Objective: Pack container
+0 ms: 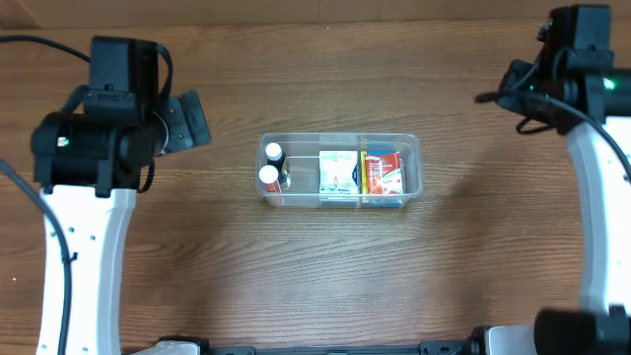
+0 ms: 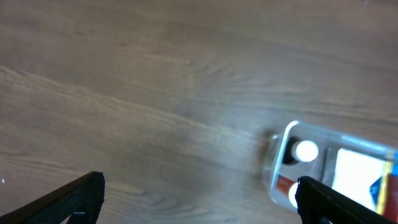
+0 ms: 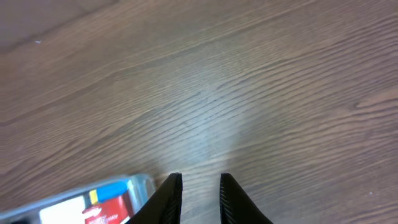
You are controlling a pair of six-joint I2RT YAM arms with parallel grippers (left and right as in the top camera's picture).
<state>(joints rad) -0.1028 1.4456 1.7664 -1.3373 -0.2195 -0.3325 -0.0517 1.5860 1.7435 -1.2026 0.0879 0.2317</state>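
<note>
The clear plastic container stands in the middle of the table. It holds two small white-capped bottles at its left end, a white box in the middle and a red box on the right. My left gripper is wide open and empty, raised to the left of the container. My right gripper has only a narrow gap between its fingers and holds nothing, raised to the right of the container's corner.
Bare wooden tabletop lies all round the container. The left arm stands at the left side and the right arm at the right side, both well away from the container.
</note>
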